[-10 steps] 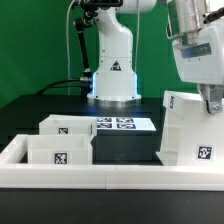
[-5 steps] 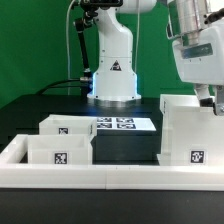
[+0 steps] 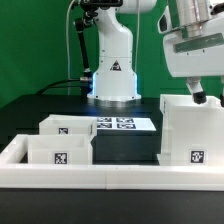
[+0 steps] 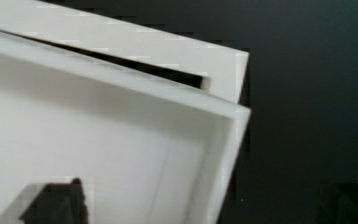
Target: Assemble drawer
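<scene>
my gripper (image 3: 201,97) hangs just above the top edge of the big shell (image 3: 190,138), which stands upright on the black table (image 3: 30,105) at the right of the exterior view, its tag facing the camera. in the wrist view the two fingers sit far apart, with only the shell's white rim under the camera. so i read the jaws as spread wide and holding nothing.

the two small trays (image 3: 60,150) sit at lower left behind the long rail (image 3: 110,176), well apart from the shell. the marker board (image 3: 122,123) lies between them.

i judge fetching a tray comes next. i'd rise clear of the shell's rim before crossing, then come down square over one tray wall. i'd pinch that wall firmly so the tray can't twist on its way to the shell.
</scene>
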`<action>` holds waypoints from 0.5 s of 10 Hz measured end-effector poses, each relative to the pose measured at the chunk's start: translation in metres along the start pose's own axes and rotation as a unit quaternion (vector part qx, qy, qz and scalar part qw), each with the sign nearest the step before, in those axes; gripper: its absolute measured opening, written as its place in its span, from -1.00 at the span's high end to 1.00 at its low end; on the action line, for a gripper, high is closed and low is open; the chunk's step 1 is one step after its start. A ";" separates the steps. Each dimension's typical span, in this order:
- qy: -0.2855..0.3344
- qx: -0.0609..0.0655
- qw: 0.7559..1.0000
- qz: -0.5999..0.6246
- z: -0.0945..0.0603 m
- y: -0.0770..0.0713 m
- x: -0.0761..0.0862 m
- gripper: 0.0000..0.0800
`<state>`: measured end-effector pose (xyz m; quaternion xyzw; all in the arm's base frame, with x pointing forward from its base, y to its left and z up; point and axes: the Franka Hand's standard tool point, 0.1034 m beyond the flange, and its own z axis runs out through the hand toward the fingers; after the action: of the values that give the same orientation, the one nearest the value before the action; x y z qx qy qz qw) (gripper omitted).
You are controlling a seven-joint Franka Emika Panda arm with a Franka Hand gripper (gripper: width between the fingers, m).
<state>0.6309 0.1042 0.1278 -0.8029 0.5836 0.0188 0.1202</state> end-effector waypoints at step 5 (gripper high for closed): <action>-0.008 -0.009 0.996 -0.094 -0.010 0.005 -0.004 -0.62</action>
<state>0.6239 0.1047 0.1379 -0.8549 0.5047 0.0191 0.1190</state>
